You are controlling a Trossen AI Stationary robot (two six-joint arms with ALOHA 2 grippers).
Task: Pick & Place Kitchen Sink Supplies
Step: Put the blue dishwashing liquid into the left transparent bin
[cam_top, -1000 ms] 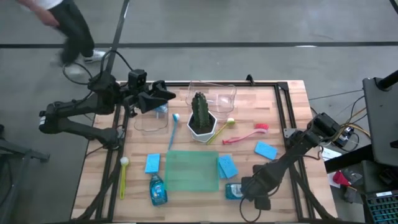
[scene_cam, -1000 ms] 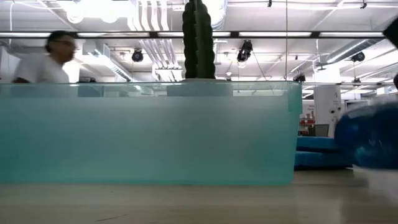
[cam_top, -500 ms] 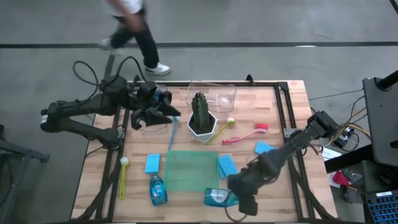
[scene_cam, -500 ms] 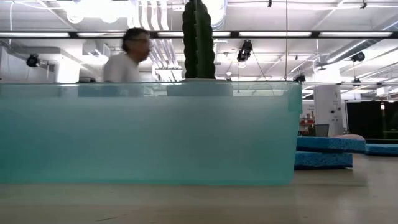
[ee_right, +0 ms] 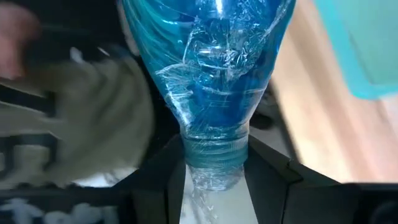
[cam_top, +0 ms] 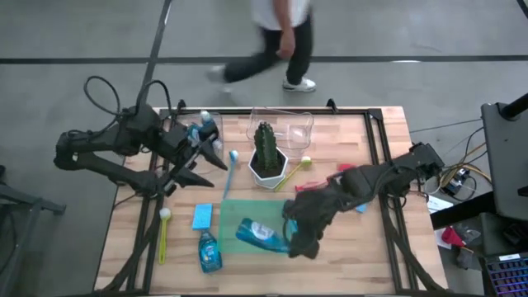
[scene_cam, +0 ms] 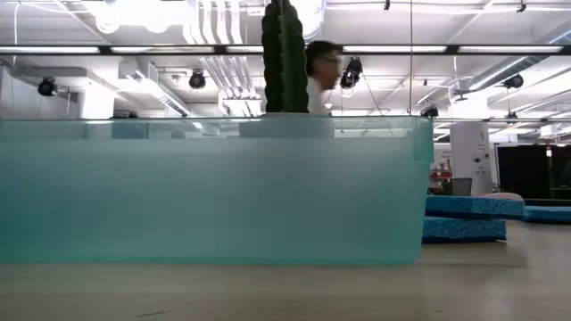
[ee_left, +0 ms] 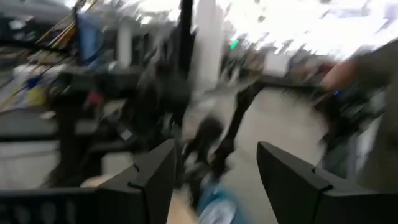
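Observation:
My right gripper [cam_top: 286, 237] is shut on a clear bottle of blue soap [cam_top: 257, 233] above the translucent green mat [cam_top: 239, 216]; the right wrist view fills with that bottle [ee_right: 211, 68]. My left gripper [cam_top: 204, 165] is open near the table's far left, beside another soap bottle [cam_top: 206, 130] and the blue brush [cam_top: 228, 175]. A third bottle [cam_top: 209, 252] lies by the near edge. A light-blue sponge [cam_top: 202, 216] lies flat left of the mat. Three sponges [scene_cam: 464, 218] show at the right in the low view. A yellow brush [cam_top: 163, 233], a second yellow one [cam_top: 293, 171] and a pink brush [cam_top: 334, 176] lie on the wood. My right gripper pinches the bottle by its narrow neck [ee_right: 214, 155], one dark finger [ee_right: 155, 180] on each side. It reaches in from the table's right side, slanting downward. The bottle is lifted clear and lies tilted over the mat, body pointing toward the table's left.
The cactus in its white pot [cam_top: 266, 153] stands at the centre, with a clear container [cam_top: 285, 128] behind it. My right arm [cam_top: 363, 183] stretches across the table's right half over a sponge. A person walks on the floor beyond the far edge [cam_top: 276, 37].
My right gripper has carried the soap bottle from the table's near right corner toward the left and onto the space above the mat, lifting it clear. My left gripper has swung from the far-left area toward the near edge. The person has walked rightward behind the table.

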